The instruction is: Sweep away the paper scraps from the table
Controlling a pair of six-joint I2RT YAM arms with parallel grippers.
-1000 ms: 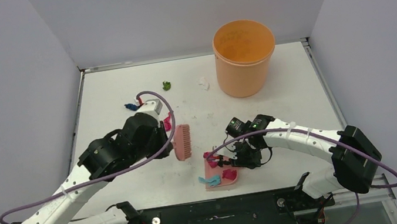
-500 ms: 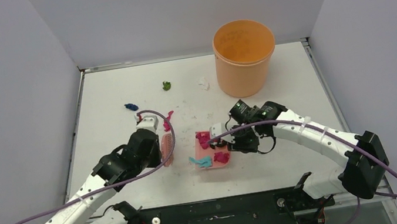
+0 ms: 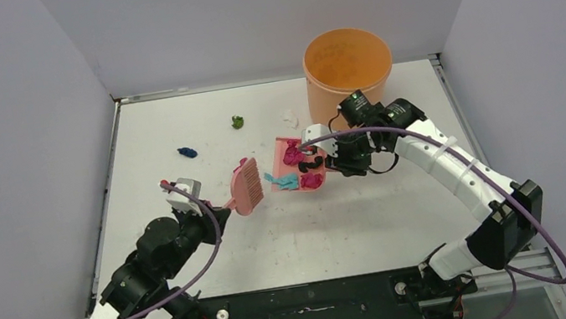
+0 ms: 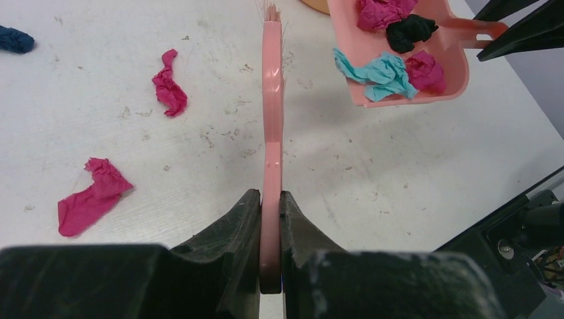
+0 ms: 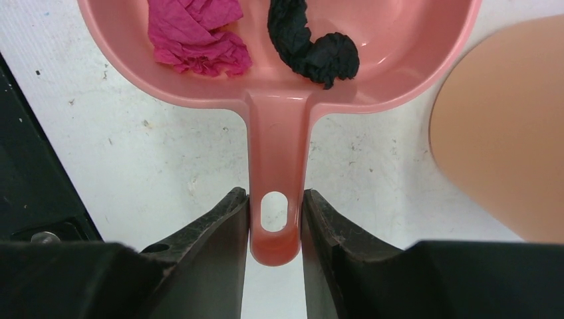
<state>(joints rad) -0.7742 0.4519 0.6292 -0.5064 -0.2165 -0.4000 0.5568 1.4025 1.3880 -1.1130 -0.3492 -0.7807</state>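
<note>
My right gripper (image 3: 329, 159) is shut on the handle of the pink dustpan (image 3: 296, 165), held above the table (image 3: 356, 216) beside the orange bucket (image 3: 349, 80). The pan holds magenta, cyan and dark paper scraps. In the right wrist view my gripper (image 5: 275, 212) clamps the handle (image 5: 277, 159), with a magenta wad (image 5: 196, 33) and a dark wad (image 5: 309, 43) in the pan. My left gripper (image 3: 224, 211) is shut on the pink brush (image 3: 245, 186); it also shows in the left wrist view (image 4: 271, 206). Loose scraps lie on the table: dark blue (image 3: 187, 152), green (image 3: 237, 121), white (image 3: 288, 116), and two magenta ones (image 4: 169, 90) (image 4: 90, 199).
The bucket stands at the back right, its side close to the pan in the right wrist view (image 5: 505, 133). The dustpan (image 4: 412, 60) hangs just right of the brush head (image 4: 271, 40). Grey walls enclose the table on three sides.
My right gripper has lifted the loaded dustpan and carried it back toward the bucket. My left arm has moved a little with the brush.
</note>
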